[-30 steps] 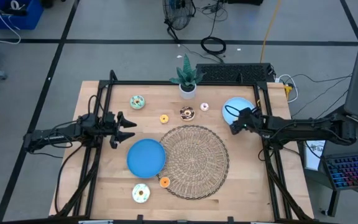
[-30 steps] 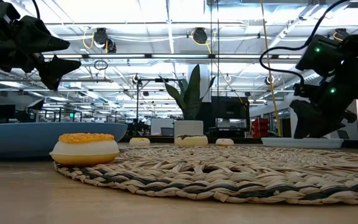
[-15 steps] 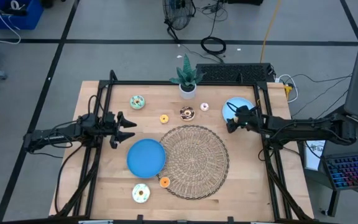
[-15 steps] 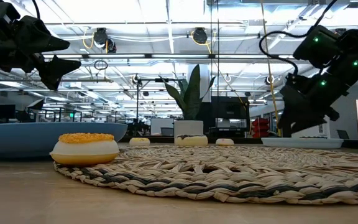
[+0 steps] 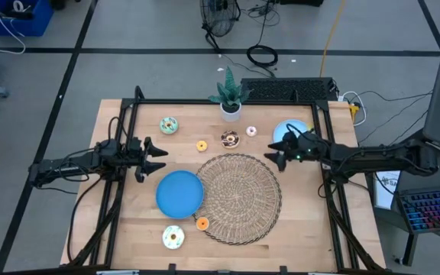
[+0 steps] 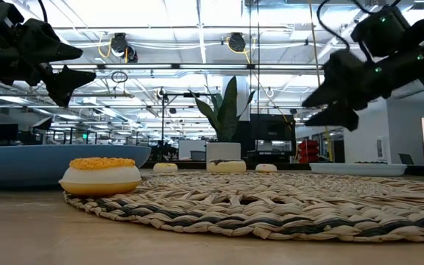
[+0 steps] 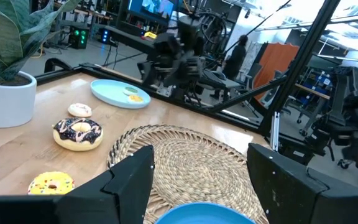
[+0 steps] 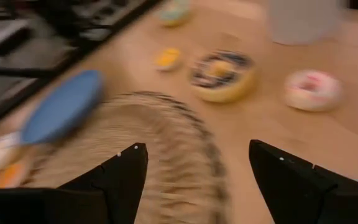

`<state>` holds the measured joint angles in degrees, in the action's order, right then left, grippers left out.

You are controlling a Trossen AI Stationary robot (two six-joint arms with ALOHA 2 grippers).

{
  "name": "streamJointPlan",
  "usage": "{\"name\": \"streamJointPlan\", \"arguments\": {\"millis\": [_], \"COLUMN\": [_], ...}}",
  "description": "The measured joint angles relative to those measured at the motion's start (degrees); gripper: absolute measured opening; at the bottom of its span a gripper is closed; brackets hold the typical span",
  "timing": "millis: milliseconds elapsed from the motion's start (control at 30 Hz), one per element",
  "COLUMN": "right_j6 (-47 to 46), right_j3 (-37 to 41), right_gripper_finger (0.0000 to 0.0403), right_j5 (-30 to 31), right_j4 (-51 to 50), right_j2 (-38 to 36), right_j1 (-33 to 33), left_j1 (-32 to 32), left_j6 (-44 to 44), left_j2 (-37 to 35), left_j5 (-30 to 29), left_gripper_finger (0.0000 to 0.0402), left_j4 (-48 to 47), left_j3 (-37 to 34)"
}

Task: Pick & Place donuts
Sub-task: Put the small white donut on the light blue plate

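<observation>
Several donuts lie on the wooden table: a mint one point(image 5: 169, 124), a yellow one point(image 5: 202, 145), a brown one point(image 5: 230, 138) and a pink one point(image 5: 251, 131) at the far side. An orange one point(image 5: 202, 224) and a pale one point(image 5: 173, 237) lie near the front. A small yellowish one point(image 7: 131, 94) rests on the light blue plate point(image 5: 295, 130). My right gripper point(image 5: 272, 151) hangs open and empty between that plate and the wicker mat point(image 5: 239, 197), above the table. My left gripper point(image 5: 163, 158) stands open and empty at the table's left, above the dark blue plate point(image 5: 179, 192).
A potted plant point(image 5: 229, 98) stands at the far edge, behind the brown donut. The black frame rails point(image 5: 128, 130) run along the table's left and right sides. In the low view the orange donut point(image 6: 100, 175) sits at the mat's edge, in front of the dark blue plate point(image 6: 50, 162).
My right gripper has risen from over the light blue plate and gone toward the table's left, toward the mat. It has tipped up from pointing steeply down to nearly level. Its fingers have stayed open and empty.
</observation>
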<state>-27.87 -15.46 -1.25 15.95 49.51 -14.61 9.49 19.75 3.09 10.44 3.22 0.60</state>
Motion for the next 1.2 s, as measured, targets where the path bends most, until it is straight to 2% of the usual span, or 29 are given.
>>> {"name": "streamJointPlan", "arguments": {"millis": [100, 267, 767, 1200], "right_j6": [1.99, 6.23, 18.09, 13.06], "right_j3": [0.00, 0.00, 0.00, 0.00], "right_gripper_finger": [0.0267, 0.0267, 0.0264, 0.0260], "right_j5": [-2.09, -2.09, -1.52, 20.24], "right_j4": [3.32, 6.26, 6.53, 6.49], "right_j2": [0.01, 0.01, 0.01, 0.01], "right_j1": [2.55, 6.70, 15.36, 15.58], "left_j1": [-0.01, -0.01, 0.00, 0.00], "left_j6": [0.00, 0.00, 0.00, 0.00], "left_j2": [0.00, 0.00, 0.00, 0.00], "left_j5": [0.00, 0.00, 0.00, 0.00], "left_gripper_finger": [0.0255, 0.0255, 0.0255, 0.0255], "left_j4": [0.00, 0.00, 0.00, 0.00], "left_j3": [0.00, 0.00, 0.00, 0.00]}}
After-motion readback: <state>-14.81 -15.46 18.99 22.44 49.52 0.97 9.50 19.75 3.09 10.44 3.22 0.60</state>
